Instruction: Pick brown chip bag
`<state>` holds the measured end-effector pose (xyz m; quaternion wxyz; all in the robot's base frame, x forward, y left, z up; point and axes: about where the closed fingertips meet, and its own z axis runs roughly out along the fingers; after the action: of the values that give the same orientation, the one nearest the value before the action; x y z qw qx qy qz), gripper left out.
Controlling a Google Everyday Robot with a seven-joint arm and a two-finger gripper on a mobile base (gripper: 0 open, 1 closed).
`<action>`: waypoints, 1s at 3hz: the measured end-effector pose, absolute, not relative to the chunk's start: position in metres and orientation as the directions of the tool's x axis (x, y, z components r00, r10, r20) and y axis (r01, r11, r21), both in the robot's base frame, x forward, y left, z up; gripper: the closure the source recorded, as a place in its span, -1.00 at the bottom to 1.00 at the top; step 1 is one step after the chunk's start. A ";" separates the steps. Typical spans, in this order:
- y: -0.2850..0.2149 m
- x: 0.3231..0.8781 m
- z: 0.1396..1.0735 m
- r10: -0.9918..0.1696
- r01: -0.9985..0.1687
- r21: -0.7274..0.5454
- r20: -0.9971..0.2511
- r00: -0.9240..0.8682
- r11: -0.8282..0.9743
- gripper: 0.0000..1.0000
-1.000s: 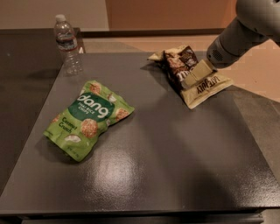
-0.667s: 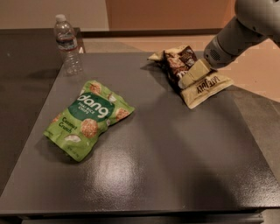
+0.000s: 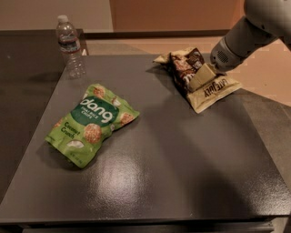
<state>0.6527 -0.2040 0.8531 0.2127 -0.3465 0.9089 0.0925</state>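
Tool (image 3: 200, 78) low, touching brown chip bag (image 3: 213, 91) (crumpled)

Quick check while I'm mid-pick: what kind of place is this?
Probably an office break area or test space: a dark grey table holding a green dang bag and a water bottle, tan wall behind. The tool is at the brown chip bag, far right.

The one camera looked down at a slant from above the near edge of the table (image 3: 173, 154), facing across it toward the far wall (image 3: 177, 13). It sat at middle range, so nearly the whole top fitted in. The gripper (image 3: 201, 76) was at the upper right, on the brown bag (image 3: 213, 91) near the far right corner.
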 end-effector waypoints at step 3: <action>-0.192 0.647 0.876 -0.614 -0.711 0.045 -0.468 -0.636 0.702 1.00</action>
<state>0.6467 -0.1922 0.8759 0.2141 -0.3691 0.8973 0.1130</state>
